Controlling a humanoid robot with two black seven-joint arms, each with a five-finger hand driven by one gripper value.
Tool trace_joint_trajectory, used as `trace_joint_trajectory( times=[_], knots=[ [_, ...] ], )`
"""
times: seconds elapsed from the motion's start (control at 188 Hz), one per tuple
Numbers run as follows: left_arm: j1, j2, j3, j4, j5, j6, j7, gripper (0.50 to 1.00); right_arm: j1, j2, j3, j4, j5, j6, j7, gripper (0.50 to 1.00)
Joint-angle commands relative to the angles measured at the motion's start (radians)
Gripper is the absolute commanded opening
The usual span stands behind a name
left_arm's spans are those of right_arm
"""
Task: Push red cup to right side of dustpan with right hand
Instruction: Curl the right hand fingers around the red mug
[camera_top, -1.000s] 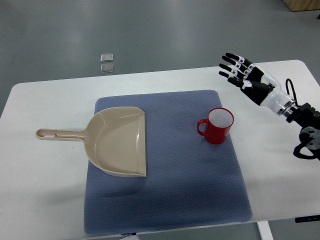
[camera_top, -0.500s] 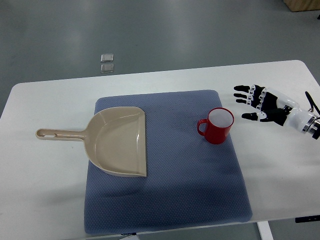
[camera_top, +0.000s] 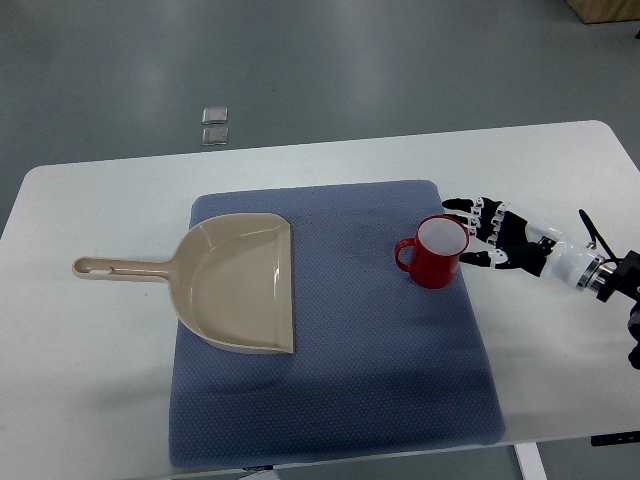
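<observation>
While the dustpan (camera_top: 240, 285) lies left of centre, the right hand (camera_top: 500, 236), fingers spread, sits just beside the cup (camera_top: 434, 251) at centre right.

1. The red cup (camera_top: 434, 252) stands upright on its base, mouth up. Its outside is glossy red and its inside is pale, whitish. Its handle sticks out to the picture's left, toward the dustpan.
2. The dustpan (camera_top: 232, 282) is beige plastic and lies flat with its hollow side up. Its long handle reaches to the picture's left, ending in a hanging slot. Its straight open edge faces right, toward the cup, well apart from it.
</observation>
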Motion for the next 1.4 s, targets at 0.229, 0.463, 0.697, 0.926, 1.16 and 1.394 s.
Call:
trace_joint_trajectory(
  times=[0.229,0.463,0.697,0.926,1.16,1.394],
  knots=[
    [0.000,0.000,0.000,-0.001,0.000,0.000,0.000,1.000,-0.016,0.037,-0.005,-0.011,-0.008,0.000,0.000,0.934],
    [0.000,0.000,0.000,-0.001,0.000,0.000,0.000,1.000,-0.018,0.068,-0.004,-0.012,-0.009,0.000,0.000,0.934],
    [0.000,0.000,0.000,-0.001,0.000,0.000,0.000,1.000,-0.016,0.090,-0.004,-0.012,-0.009,0.000,0.000,0.934],
    [0.000,0.000,0.000,-0.001,0.000,0.000,0.000,1.000,-0.015,0.116,-0.004,-0.012,-0.009,0.000,0.000,0.934],
    [0.000,0.000,0.000,-0.001,0.000,0.000,0.000,1.000,-0.013,0.143,-0.005,-0.012,-0.009,0.000,0.000,0.934],
    [0.000,0.000,0.001,-0.001,0.000,0.000,0.000,1.000,-0.013,0.173,-0.008,-0.021,-0.009,0.000,0.000,0.934]
  ],
)
